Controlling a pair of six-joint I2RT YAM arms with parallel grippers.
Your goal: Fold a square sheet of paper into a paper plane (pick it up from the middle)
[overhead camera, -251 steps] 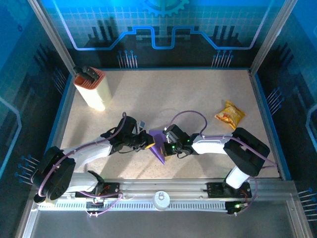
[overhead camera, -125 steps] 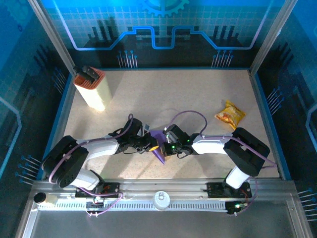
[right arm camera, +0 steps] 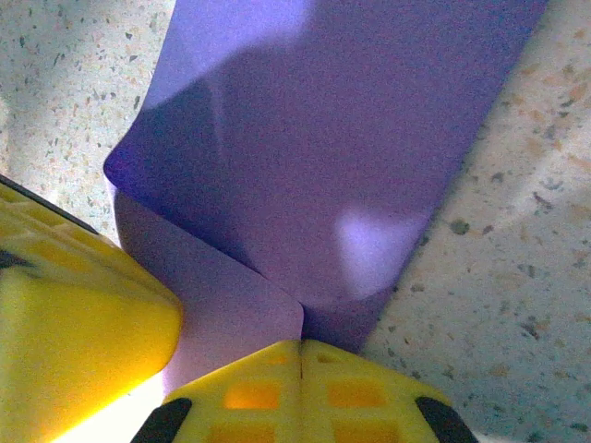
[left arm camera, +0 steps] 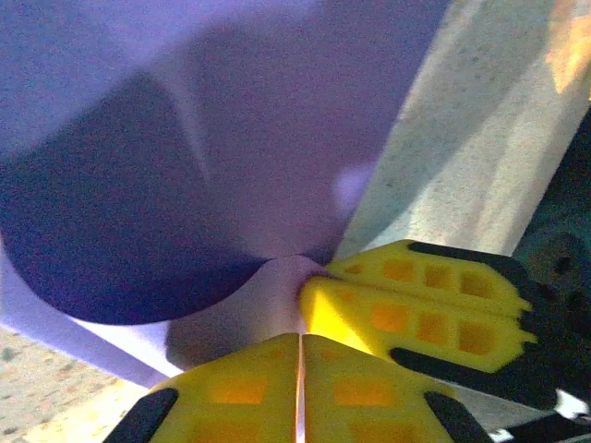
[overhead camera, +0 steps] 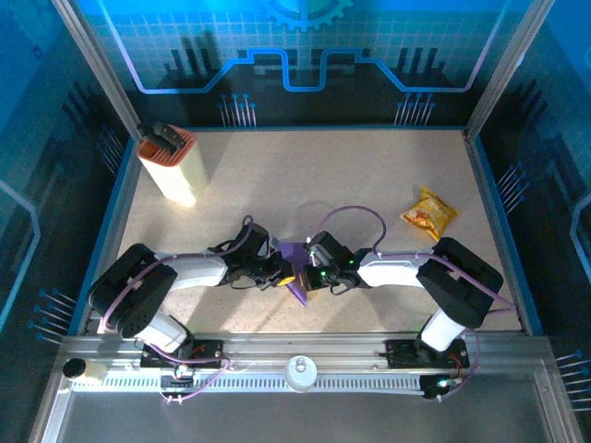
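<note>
Paper (overhead camera: 295, 251), purple and creased, is lying at the near middle of the table (overhead camera: 323, 185), caught between the two arms. Left gripper (overhead camera: 284, 274) is at one edge with fingers (left arm camera: 231, 388) slightly apart; right gripper (overhead camera: 307, 274) is clamping the neighbouring fold, its fingers (right arm camera: 369, 392) pressing together

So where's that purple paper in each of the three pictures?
Top external: purple paper at the table's near middle, between left gripper and right gripper.
Left wrist: upper left and centre.
Right wrist: top centre.
Shared landmark: both yellow grippers, at its edge.
</note>
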